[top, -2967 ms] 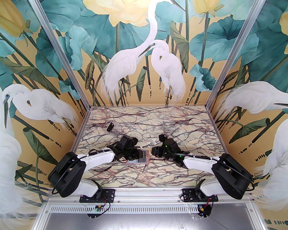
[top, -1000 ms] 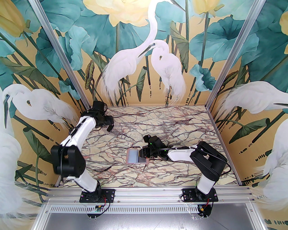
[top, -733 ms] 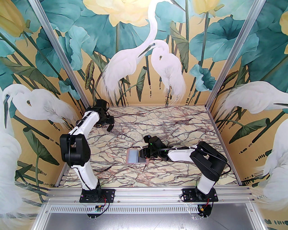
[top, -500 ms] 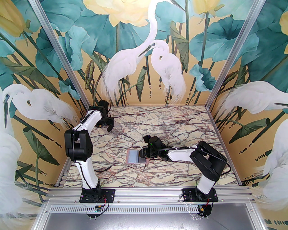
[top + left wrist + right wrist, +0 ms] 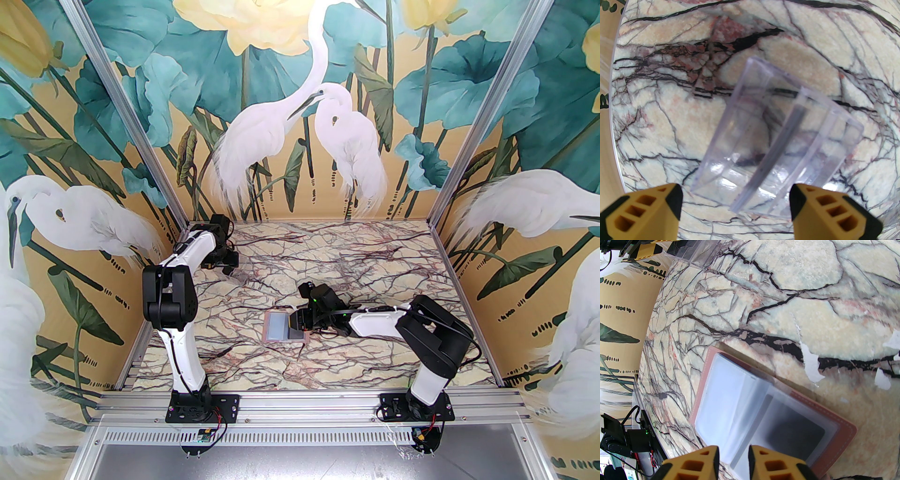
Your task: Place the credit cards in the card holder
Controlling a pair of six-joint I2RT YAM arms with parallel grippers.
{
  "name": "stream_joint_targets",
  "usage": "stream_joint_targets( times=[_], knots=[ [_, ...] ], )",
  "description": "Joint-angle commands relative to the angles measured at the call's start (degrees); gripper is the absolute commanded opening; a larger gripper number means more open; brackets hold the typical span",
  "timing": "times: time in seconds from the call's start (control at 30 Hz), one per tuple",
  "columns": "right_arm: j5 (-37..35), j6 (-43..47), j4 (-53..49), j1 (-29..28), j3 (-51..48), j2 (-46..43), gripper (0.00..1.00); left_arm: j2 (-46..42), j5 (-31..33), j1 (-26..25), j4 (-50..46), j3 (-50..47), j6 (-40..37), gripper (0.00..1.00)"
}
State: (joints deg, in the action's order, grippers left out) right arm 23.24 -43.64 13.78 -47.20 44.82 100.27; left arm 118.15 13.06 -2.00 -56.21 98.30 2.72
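The card holder [image 5: 276, 327] lies open at the table's middle, pink with pale clear sleeves [image 5: 721, 399]. One black credit card [image 5: 794, 429] sits inside a sleeve. My right gripper [image 5: 296, 323] is over the holder's right half, and in the right wrist view the right gripper [image 5: 734, 455] has its jaws a narrow gap apart over the sleeve's edge. At the far left, my left gripper [image 5: 228, 266] hangs open above a small clear plastic box [image 5: 239, 277]. In the box [image 5: 764, 131] another dark credit card [image 5: 778, 145] stands on edge, ahead of the left gripper [image 5: 736, 201].
The painted left wall [image 5: 140, 243] is close beside the left arm. White patches [image 5: 811, 361] mark the marble surface just beyond the holder. An aluminium rail [image 5: 300, 403] runs along the near edge.
The left arm left the card holder, swung to the far left corner and settled over the clear box, its jaws widening slightly. The right arm has stayed at the holder.
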Motion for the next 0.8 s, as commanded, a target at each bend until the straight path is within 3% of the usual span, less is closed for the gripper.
stream_joint_targets(
  times=[0.0, 0.77],
  knots=[
    [0.81, 1.16, 0.26, -0.28, 0.27, 0.45, 0.3, 1.61, 3.77, -0.2, -1.2, 1.0, -0.21, 0.81],
    [1.24, 0.97, 0.17, -0.35, 0.44, 0.81, 0.3, 2.48, 9.16, -0.2, -0.94, 1.89, 0.09, 0.82]
  ],
)
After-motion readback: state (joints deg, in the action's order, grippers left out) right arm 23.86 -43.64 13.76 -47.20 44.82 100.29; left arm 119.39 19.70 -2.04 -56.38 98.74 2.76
